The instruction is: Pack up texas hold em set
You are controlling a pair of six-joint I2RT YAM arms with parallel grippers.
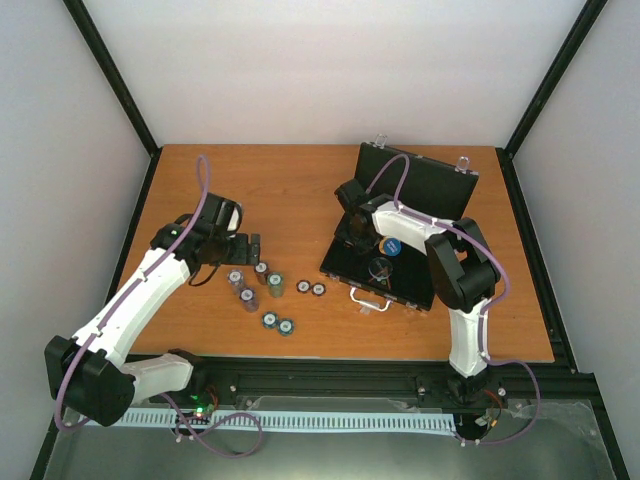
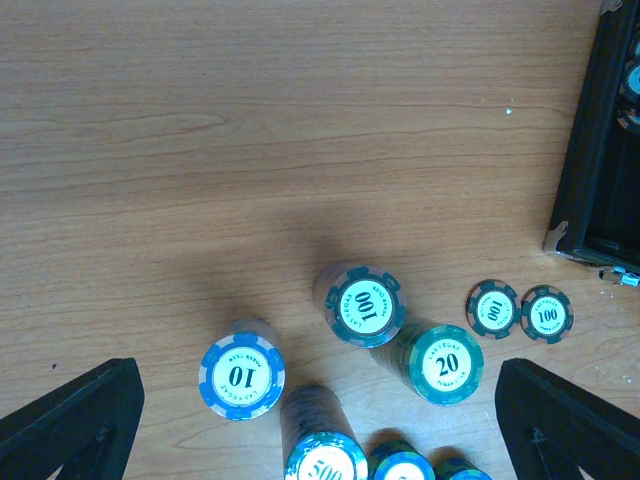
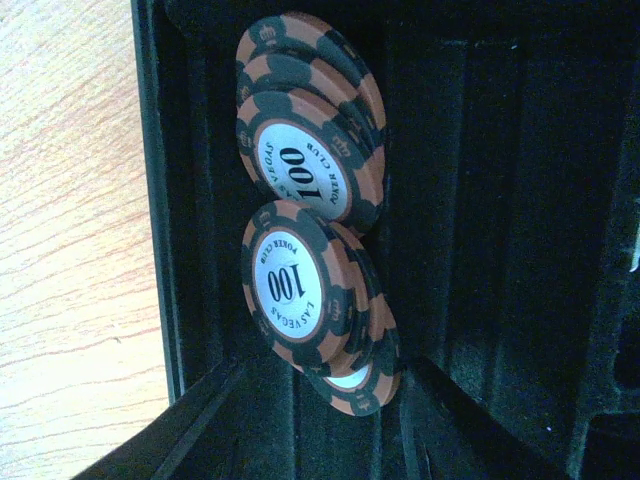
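The black case [image 1: 405, 285] lies open at right, its lid [image 1: 425, 180] upright and its silver handle [image 1: 366, 301] toward me. A blue disc [image 1: 390, 245] and a dark token [image 1: 382, 268] lie in it. My right gripper [image 1: 355, 232] is open over the case's left slot, where several orange-black 100 chips [image 3: 300, 285] lean between its fingers [image 3: 185, 425]. My left gripper [image 1: 250, 248] is open above the chip stacks [image 1: 248, 290]. Its wrist view shows the 10 stack [image 2: 241, 376], 100 stack [image 2: 366, 305], 20 stack [image 2: 445, 363] and 500 stack [image 2: 325, 462] between its fingers [image 2: 75, 420].
Two flat 100 chips [image 2: 520, 312] lie on the wood beside the case's corner [image 2: 590, 200]. Two short stacks of chips [image 1: 278, 323] stand nearer the table's front edge. Black frame posts and white walls bound the table [image 1: 250, 190].
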